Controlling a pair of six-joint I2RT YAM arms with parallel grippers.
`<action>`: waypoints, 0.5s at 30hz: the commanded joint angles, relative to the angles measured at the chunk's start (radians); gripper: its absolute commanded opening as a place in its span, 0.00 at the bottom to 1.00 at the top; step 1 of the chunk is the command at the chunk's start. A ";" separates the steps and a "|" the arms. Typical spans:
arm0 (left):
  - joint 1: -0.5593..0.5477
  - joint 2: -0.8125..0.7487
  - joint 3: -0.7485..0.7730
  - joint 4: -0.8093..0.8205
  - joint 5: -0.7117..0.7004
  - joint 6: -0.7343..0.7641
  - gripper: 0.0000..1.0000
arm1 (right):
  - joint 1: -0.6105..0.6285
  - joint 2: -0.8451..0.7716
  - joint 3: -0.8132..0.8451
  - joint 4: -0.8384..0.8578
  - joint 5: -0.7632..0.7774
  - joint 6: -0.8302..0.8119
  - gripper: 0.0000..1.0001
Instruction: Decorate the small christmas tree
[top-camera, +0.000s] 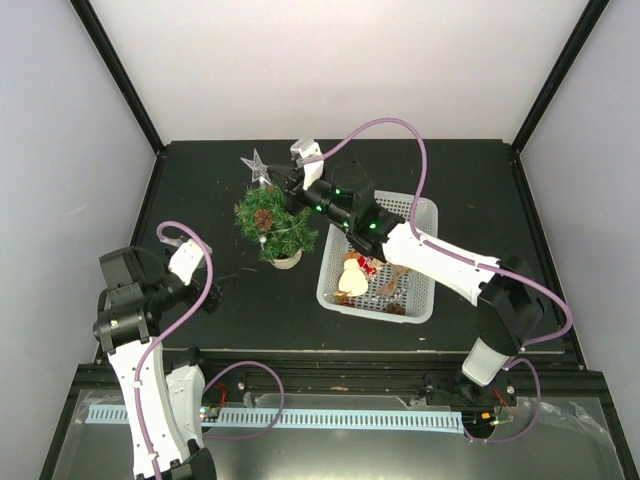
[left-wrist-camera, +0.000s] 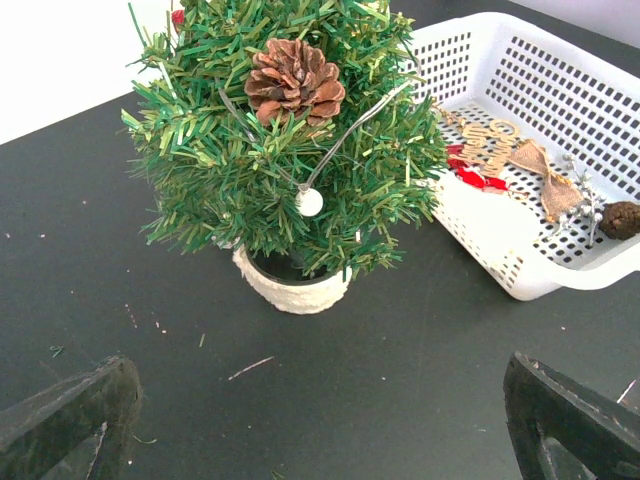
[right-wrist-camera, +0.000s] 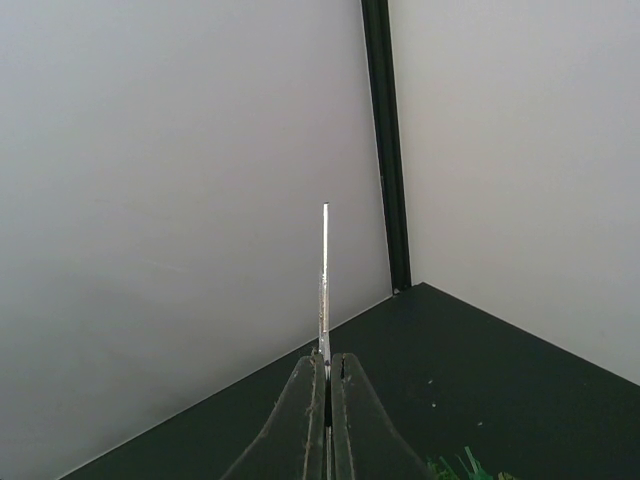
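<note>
The small christmas tree (top-camera: 272, 222) stands in a round white pot (top-camera: 286, 261) left of the basket. It carries a brown pine cone (left-wrist-camera: 295, 80) and a thin cord with a white bead (left-wrist-camera: 310, 202). My right gripper (top-camera: 279, 180) hovers above the treetop, shut on a silver star (top-camera: 257, 166). In the right wrist view the star (right-wrist-camera: 325, 280) shows edge-on as a thin strip rising from the closed gripper (right-wrist-camera: 327, 365). My left gripper (top-camera: 216, 291) is open and empty, raised over the table in front of the tree (left-wrist-camera: 280, 150); its two fingers (left-wrist-camera: 65, 420) stand far apart.
A white perforated basket (top-camera: 431, 292) sits right of the tree, holding a snowman figure (top-camera: 352, 275), a burlap bow (left-wrist-camera: 545, 185), a wooden ornament (left-wrist-camera: 487, 140), red pieces (left-wrist-camera: 476, 178) and a pine cone (left-wrist-camera: 622, 218). White walls enclose the black table on three sides.
</note>
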 joint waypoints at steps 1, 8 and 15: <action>0.000 -0.006 0.009 0.008 -0.005 -0.007 0.99 | 0.004 -0.016 -0.037 0.053 -0.003 0.005 0.01; 0.002 -0.011 0.007 0.010 -0.008 -0.010 0.99 | 0.003 -0.024 -0.069 0.061 -0.001 -0.003 0.01; 0.004 -0.014 0.005 0.012 -0.009 -0.012 0.99 | 0.004 -0.030 -0.078 0.055 -0.004 -0.009 0.01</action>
